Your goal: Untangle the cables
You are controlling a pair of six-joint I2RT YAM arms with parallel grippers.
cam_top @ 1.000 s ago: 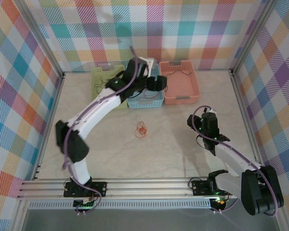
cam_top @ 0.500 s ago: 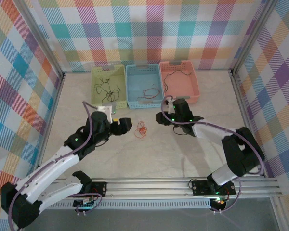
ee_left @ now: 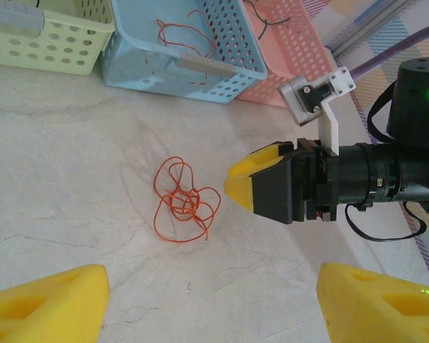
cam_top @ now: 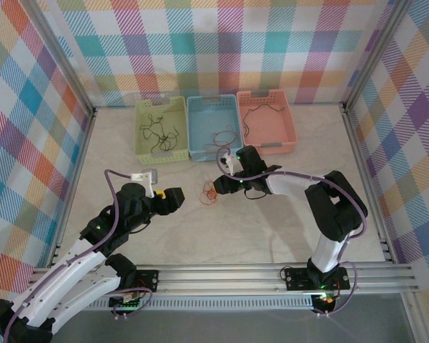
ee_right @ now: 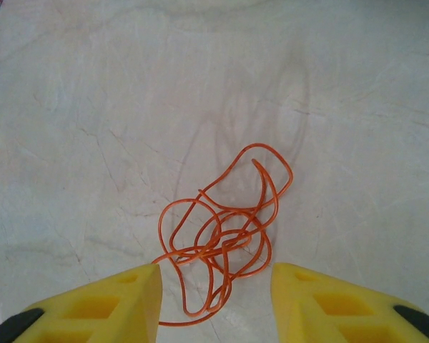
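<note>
A tangled clump of thin orange cable lies on the pale tabletop in front of the baskets. In the right wrist view the clump spreads just ahead of my right gripper, whose yellow fingers stand open with its lower loops between the tips. In the left wrist view my left gripper is open and empty, a short way back from the clump. From above, my left gripper is left of the clump and my right gripper is just right of it. More cables lie in the baskets.
Three baskets stand in a row at the back: green with black wire, blue with red wire, pink with dark wire. Checked walls and metal rails close the table in. The two grippers face each other across the clump.
My left arm has pulled back from the baskets to the near left of the table. My right gripper has swung left and now sits at the orange clump.
</note>
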